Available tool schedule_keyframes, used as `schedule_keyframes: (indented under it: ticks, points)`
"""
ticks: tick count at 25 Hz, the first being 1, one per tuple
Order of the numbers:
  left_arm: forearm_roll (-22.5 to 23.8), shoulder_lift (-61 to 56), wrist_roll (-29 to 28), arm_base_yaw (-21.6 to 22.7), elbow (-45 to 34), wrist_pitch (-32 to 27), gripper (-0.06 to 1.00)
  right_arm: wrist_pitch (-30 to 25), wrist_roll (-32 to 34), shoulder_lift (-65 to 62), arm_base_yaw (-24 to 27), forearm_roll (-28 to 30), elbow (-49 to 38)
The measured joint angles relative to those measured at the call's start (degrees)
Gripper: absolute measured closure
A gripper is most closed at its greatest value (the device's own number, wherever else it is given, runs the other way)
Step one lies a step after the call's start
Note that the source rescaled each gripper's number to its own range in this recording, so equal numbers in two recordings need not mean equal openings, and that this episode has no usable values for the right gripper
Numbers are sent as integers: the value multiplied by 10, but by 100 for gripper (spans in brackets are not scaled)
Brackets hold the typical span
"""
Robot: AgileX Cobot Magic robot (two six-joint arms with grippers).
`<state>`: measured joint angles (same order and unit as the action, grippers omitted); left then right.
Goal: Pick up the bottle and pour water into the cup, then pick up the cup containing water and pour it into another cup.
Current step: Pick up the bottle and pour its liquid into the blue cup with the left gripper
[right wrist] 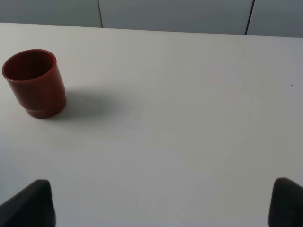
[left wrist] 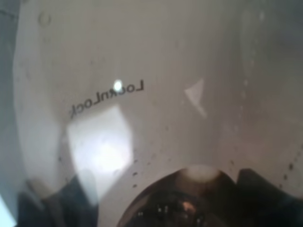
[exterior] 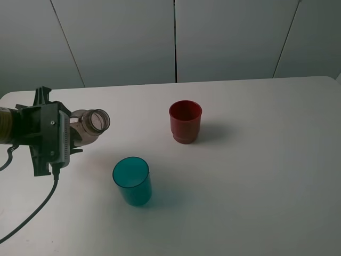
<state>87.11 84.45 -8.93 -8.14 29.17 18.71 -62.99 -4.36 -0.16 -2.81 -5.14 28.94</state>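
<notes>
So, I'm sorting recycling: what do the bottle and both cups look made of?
Bottle: clear brownish plastic, glossy; you can see through its wall. Teal cup: translucent plastic, smooth; light passes through it. Red cup: opaque, likely plastic, with a dull sheen.

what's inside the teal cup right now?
From the high camera, looking into the open mouth of the teal cup, only its own teal interior shows; no object sits in it. Whether any clear water lies at the bottom cannot be told. Neither wrist camera shows the cup.
</notes>
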Motion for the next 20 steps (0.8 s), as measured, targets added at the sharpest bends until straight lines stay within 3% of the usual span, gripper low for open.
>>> schedule_keyframes:
  ticks: [7, 20]
  points:
    - [45, 0, 18, -14, 0, -21, 62, 0, 0, 0, 0, 0, 0]
    - [85, 0, 33, -67, 0, -81, 62, 0, 0, 0, 0, 0, 0]
